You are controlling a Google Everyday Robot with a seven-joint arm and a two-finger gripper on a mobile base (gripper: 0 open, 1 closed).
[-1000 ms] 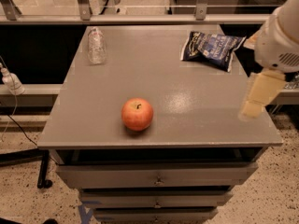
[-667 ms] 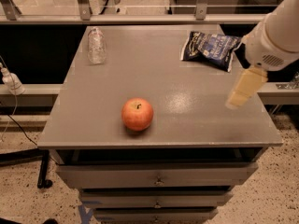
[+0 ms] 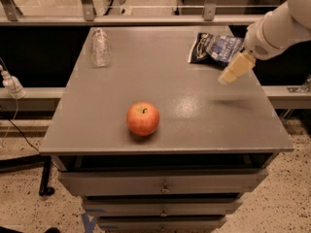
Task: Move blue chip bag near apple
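The tool (image 3: 228,75) is swinging left and toward the back of the counter (image 3: 160,81), away from the right edge where it was hanging a second ago. It is now hovering just beside the bag's (image 3: 213,47) right front corner; whether it is open or closed cannot be told. The bag is lying at the back right, unmoved, well apart from the apple (image 3: 143,119), which is sitting near the front.

The crumpled navy-blue chip bag (image 3: 213,48) with white lettering is lying flat on the surface (image 3: 194,115), just behind the pincer (image 3: 227,75) hovering at its near edge. The red-orange apple (image 3: 143,119) is sitting stem-up, well apart, forward-left of the pincer.
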